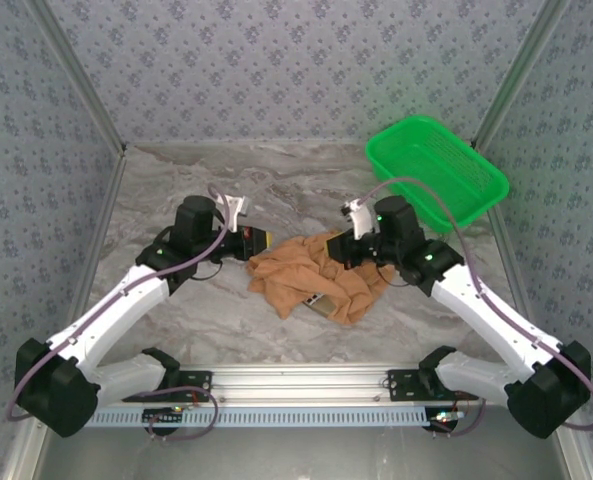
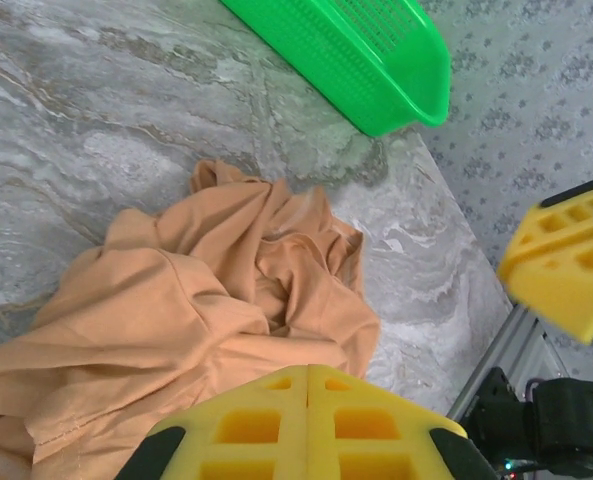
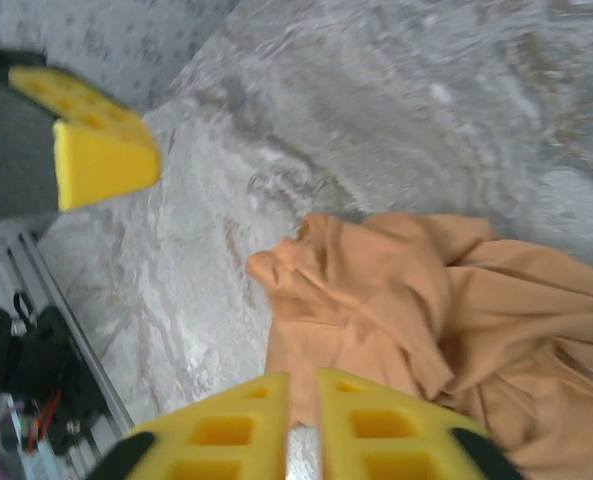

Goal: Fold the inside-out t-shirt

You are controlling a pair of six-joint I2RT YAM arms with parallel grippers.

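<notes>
Item: inside-out t-shirt (image 1: 316, 282), crumpled, middle of tabletop (image 1: 226, 170), nearer the near edge. From above: both arms elbow-out, wrists at the heap's left and right sides; green basket (image 1: 434, 170) at far right corner. In wrist views alone: left gripper (image 2: 308, 375) pressed shut; right gripper (image 3: 301, 385) slit-narrow, empty.

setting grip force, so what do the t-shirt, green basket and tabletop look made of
T-shirt: soft matte cloth, probably cotton knit, going by its loose wrinkles and stitched hem. Green basket: glossy moulded plastic, with mesh walls and a shiny rim. Tabletop: smooth grey veined marble look; real stone or printed laminate, cannot tell.
</notes>
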